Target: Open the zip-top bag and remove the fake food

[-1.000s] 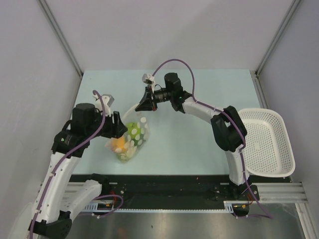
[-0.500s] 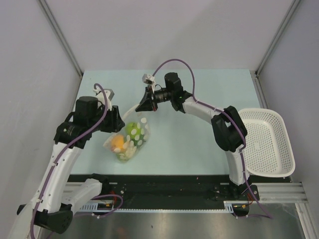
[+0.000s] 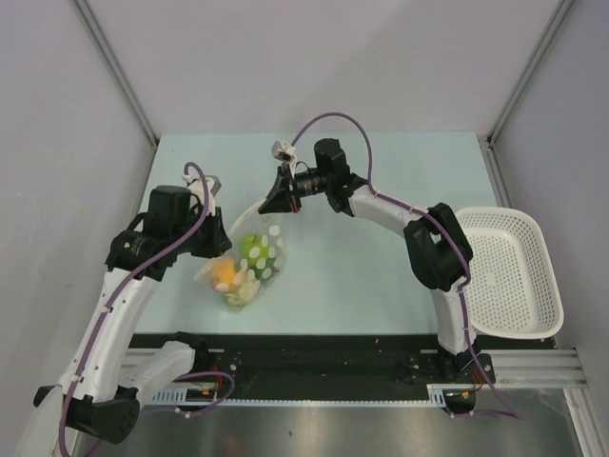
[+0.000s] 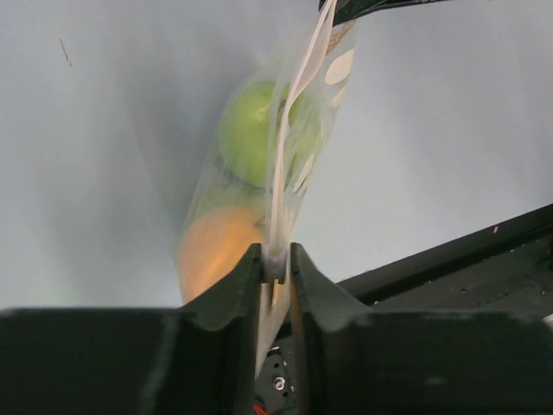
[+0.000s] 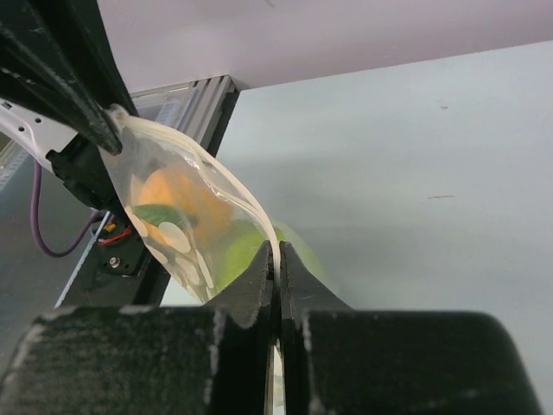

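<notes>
The zip-top bag point(image 3: 259, 259) hung stretched between the two arms over the left middle of the pale blue tabletop point(image 3: 381, 276). I could not tell whether its underside touched the surface.

The left gripper point(image 3: 219, 248) met the bag's near left edge. In the left wrist view, the jaws of this gripper point(image 4: 275, 259) were clamped on a thin fold of the clear film point(image 4: 298, 78), with only that film between them.

The right gripper point(image 3: 269, 203) reached in from the far side and held the bag's upper corner. In the right wrist view, the jaws of this gripper point(image 5: 276, 259) were pressed together on the film's edge point(image 5: 220, 186). From there the edge ran in a curve up to the other gripper's black tips.

The fake food was all inside the bag. It included a light green fruit point(image 3: 255, 249) at the top, an orange one point(image 3: 225, 274) at the left and a pale green one point(image 3: 238, 297) lowest. The film's white spots lay across them. The left wrist view showed the green fruit point(image 4: 251, 134) above the orange one point(image 4: 216, 255).

A white mesh basket point(image 3: 549, 286) sat at the tabletop's right edge, well apart from the bag.
</notes>
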